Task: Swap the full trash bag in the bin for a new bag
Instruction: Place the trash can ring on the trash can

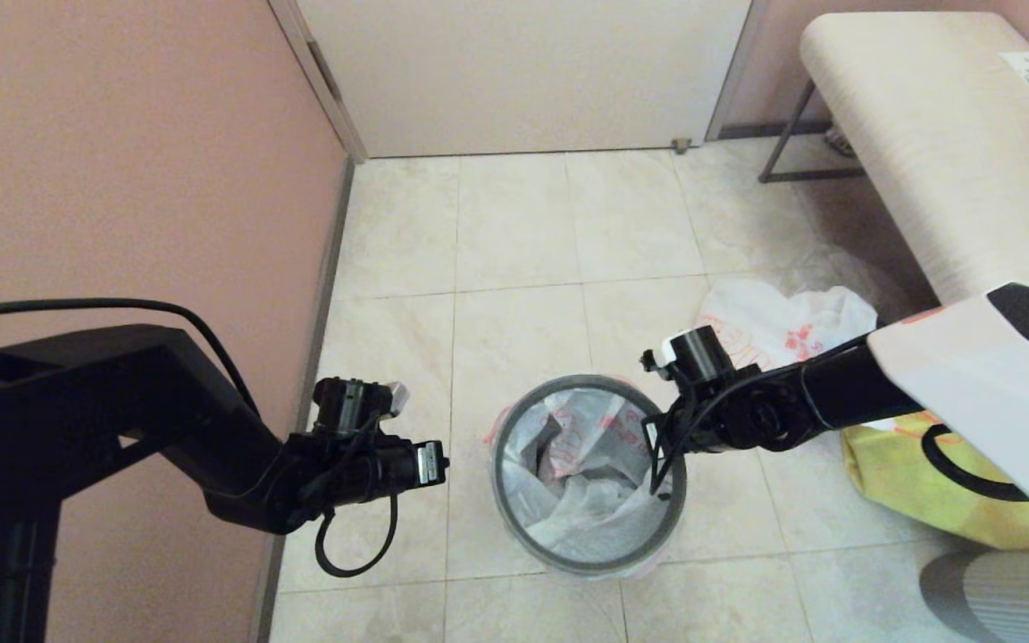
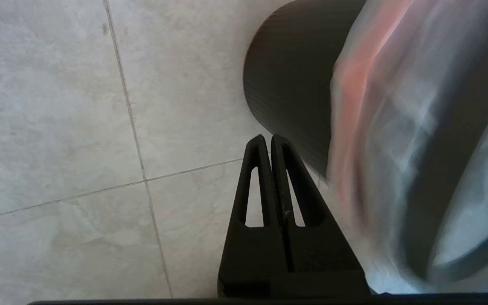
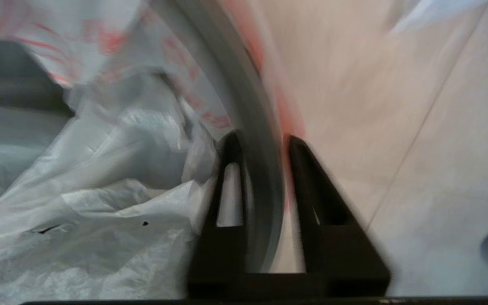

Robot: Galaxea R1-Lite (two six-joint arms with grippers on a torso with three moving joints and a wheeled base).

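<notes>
The right end effector (image 3: 261, 144) stands over the bin's hoop rim (image 3: 248, 106), its two fingers (image 3: 229, 169) narrowly parted and straddling it, one inside against the white bag liner (image 3: 100, 169), one outside over the red-printed plastic folded down the wall. Nothing looks pinched between them. Just below and beside it sits the bin (image 1: 588, 473) on the tiled floor (image 1: 514, 223), the liner crumpled inside. Behind the right arm lie a white bag with red print (image 1: 782, 317) and a yellow shopping bag (image 1: 916, 496); further off, a pale worktop (image 1: 916, 143). The left end effector (image 2: 268, 142) hangs across the bin from the right one, near its black wall (image 2: 286, 84), fingers pressed together on nothing.
</notes>
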